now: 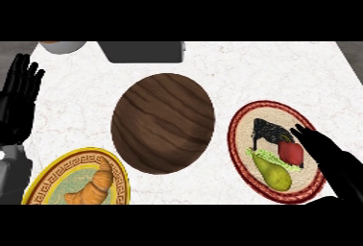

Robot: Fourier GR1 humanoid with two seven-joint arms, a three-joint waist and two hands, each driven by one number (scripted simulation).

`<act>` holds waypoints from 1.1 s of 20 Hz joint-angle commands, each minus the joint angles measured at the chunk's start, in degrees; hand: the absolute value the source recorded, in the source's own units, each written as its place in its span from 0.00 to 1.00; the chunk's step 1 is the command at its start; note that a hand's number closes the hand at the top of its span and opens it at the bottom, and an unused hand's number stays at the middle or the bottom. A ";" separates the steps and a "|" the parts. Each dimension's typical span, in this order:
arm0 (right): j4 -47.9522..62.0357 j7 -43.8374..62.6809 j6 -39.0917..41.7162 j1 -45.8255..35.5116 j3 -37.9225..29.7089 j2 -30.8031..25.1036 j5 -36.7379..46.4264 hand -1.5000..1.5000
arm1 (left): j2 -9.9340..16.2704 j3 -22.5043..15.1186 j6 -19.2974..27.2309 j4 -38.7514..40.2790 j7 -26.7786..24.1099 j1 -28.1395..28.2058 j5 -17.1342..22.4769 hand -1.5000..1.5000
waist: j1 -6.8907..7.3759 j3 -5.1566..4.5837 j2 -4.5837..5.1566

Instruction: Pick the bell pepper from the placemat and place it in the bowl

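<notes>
A red bell pepper [291,152] lies on the round, red-rimmed placemat [266,104] at the right of the counter. My right hand [334,159] comes in from the lower right and hovers over the mat's right side. It is open, with straight fingers whose tips are just beside the pepper's upper right. The dark wooden bowl [163,123] stands in the middle of the counter, left of the placemat, with nothing in it. My left hand [18,96] rests open at the left edge, fingers up.
A green pear [273,174] lies on the placemat just below the pepper, and a dark speckled patch [267,129] sits above it. A patterned plate [50,175] holding a croissant [92,187] is at the lower left. A grey box [142,51] and a white cup [62,46] stand at the back.
</notes>
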 commanded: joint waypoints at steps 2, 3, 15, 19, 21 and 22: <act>5.55 0.41 -0.43 -4.09 0.89 2.36 4.41 0.00 | -1.08 0.27 -1.89 0.81 -0.97 0.64 -0.24 0.50 | 0.10 -0.01 0.03; 4.07 -2.55 0.58 -1.09 -1.90 0.37 2.57 0.00 | -1.86 0.95 -1.23 -0.96 -1.97 3.10 -0.53 0.50 | 0.03 -0.01 -0.01; 16.91 -2.22 -4.70 -6.90 0.69 8.01 9.36 0.00 | -0.34 3.32 -3.97 0.76 -0.01 -0.22 -1.39 0.50 | -0.01 -0.01 0.03; 19.79 -1.49 -2.88 -9.71 -2.26 7.25 9.38 0.00 | -1.50 3.64 -3.88 -0.13 0.06 0.82 -1.51 0.50 | 0.07 -0.01 0.01; 23.49 -4.01 -6.08 -8.67 -3.15 6.78 9.86 0.00 | -2.01 2.94 -3.10 -3.49 2.13 2.07 -1.97 0.50 | 0.12 0.00 0.00; 20.70 -4.07 -5.57 -7.61 -3.62 6.68 9.19 0.00 | -2.21 2.40 -1.86 0.00 2.81 -2.70 -2.83 0.50 | -0.10 -0.01 0.01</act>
